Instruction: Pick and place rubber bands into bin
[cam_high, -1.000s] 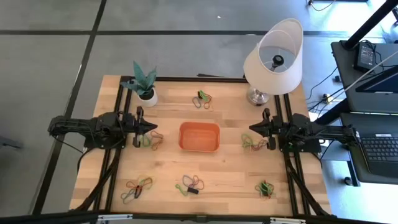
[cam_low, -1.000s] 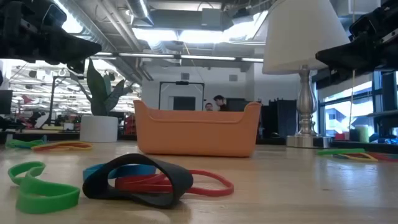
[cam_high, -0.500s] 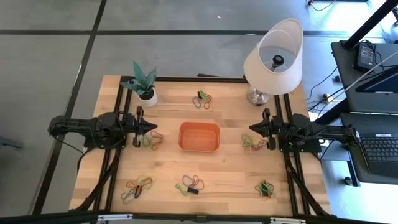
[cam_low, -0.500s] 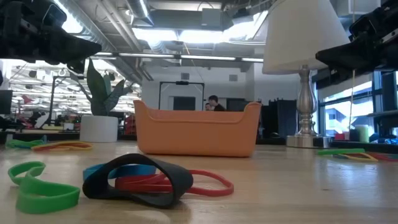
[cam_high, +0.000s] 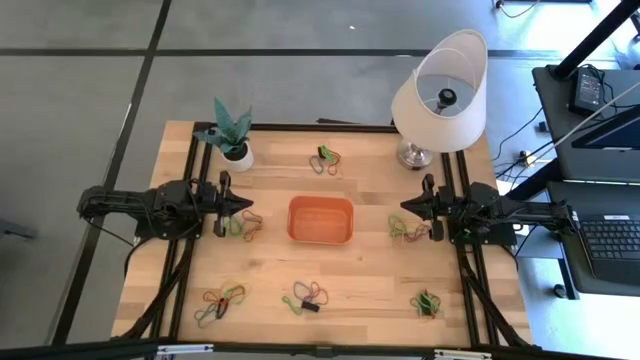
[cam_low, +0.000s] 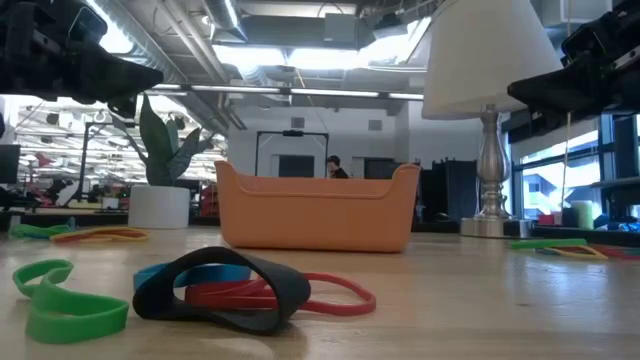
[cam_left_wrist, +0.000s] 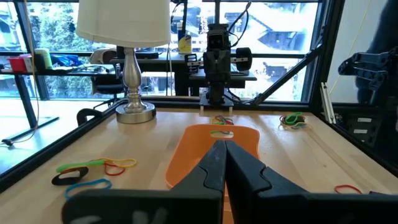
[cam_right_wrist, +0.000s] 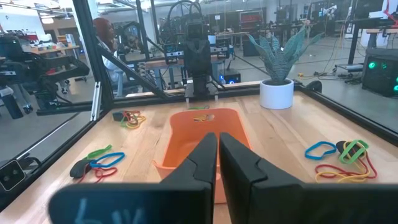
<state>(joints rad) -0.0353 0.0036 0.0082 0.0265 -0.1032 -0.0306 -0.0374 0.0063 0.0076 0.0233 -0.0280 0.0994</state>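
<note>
The bin (cam_high: 321, 220) is set mid-table, apparently so both arms can reach it, and looks empty. The rubber bands (cam_high: 241, 225) are scattered in small heaps all round it, none inside. The left gripper (cam_high: 247, 206) is held left of the bin, fingers together, holding nothing; the right gripper (cam_high: 405, 207), right of it, is nearly closed and likewise empty.
</note>
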